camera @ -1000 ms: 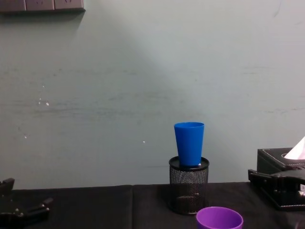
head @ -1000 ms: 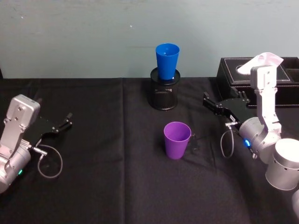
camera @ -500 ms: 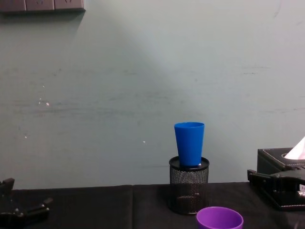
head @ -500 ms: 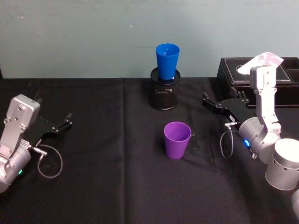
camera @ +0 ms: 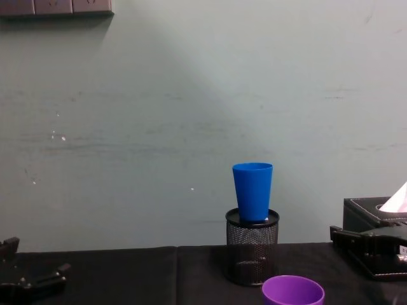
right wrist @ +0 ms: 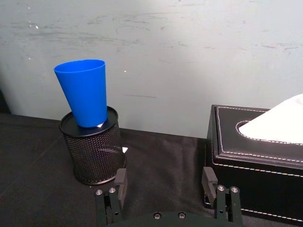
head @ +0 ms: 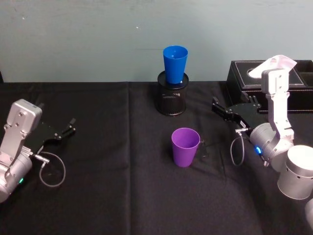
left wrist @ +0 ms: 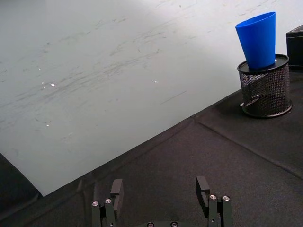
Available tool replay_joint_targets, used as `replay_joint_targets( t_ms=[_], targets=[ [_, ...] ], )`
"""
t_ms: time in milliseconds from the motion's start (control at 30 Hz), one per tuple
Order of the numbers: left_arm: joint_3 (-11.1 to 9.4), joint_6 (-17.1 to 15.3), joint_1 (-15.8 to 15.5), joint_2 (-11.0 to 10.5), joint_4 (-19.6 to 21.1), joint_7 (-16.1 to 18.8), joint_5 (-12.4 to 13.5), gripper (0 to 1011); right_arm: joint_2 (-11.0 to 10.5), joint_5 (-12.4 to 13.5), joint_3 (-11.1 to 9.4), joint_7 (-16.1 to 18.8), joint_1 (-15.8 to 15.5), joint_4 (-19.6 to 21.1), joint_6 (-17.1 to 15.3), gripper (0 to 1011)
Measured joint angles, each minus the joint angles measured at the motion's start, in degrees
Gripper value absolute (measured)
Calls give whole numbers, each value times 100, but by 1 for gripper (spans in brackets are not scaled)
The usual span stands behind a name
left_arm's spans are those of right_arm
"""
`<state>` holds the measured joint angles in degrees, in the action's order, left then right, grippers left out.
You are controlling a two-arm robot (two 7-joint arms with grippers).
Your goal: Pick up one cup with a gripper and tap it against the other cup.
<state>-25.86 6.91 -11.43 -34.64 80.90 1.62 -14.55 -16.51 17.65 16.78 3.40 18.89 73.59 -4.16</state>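
Note:
The purple cup [head: 185, 147] stands upright on the black cloth near the table's middle; its rim [camera: 292, 291] shows in the chest view. The blue cup [head: 175, 63] sits upright on a black mesh pen holder [head: 171, 100] at the back, also seen as the blue cup [right wrist: 85, 92] from the right wrist. My right gripper [head: 232, 105] hovers open to the right of the purple cup, apart from it, with nothing between its fingers [right wrist: 120, 182]. My left gripper [head: 56, 120] rests open at the far left; its view [left wrist: 159, 189] faces the blue cup [left wrist: 258, 40].
A black leather tissue box [head: 293, 73] stands at the back right, just behind my right arm. The teal wall [camera: 191, 127] runs along the table's back edge. Bare black cloth [head: 117, 171] lies between the left gripper and the purple cup.
My right gripper has not moved. The cups and my left arm have not moved.

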Motion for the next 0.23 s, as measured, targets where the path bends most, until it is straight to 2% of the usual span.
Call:
replay_joint_targets(
  t_ms=[233],
  targets=[
    [0, 0, 0, 0, 0, 0, 0, 1000, -1, 3, 0, 3, 2, -1, 4, 1003]
  ],
)
